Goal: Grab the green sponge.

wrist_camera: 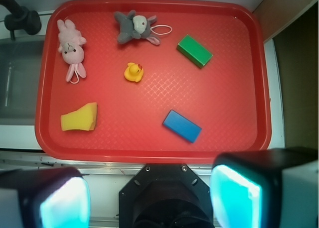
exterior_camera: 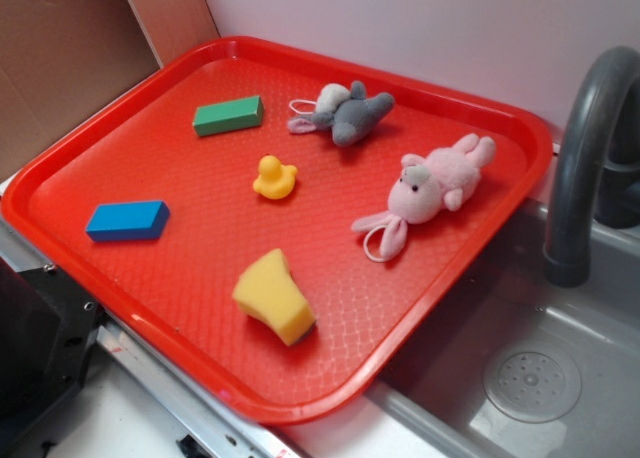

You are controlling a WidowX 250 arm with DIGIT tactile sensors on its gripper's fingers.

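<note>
The green sponge (exterior_camera: pixel 274 297) is a yellow foam wedge with a thin dark green layer on one end. It lies on the red tray (exterior_camera: pixel 470 248) near its front edge. In the wrist view the green sponge (wrist_camera: pixel 79 118) sits at the tray's lower left. My gripper (wrist_camera: pixel 149 198) is open, high above the tray's near rim, with its two teal pads (wrist_camera: pixel 65 203) wide apart and nothing between them. The sponge lies well ahead and to the left of the gripper. The gripper does not show in the exterior view.
On the red tray (wrist_camera: pixel 149 152) also lie a blue block (wrist_camera: pixel 182 126), a green block (wrist_camera: pixel 195 51), a yellow rubber duck (wrist_camera: pixel 133 72), a grey plush (wrist_camera: pixel 133 27) and a pink plush (wrist_camera: pixel 71 48). A grey sink (exterior_camera: pixel 560 378) with a dark faucet (exterior_camera: pixel 585 158) adjoins the tray.
</note>
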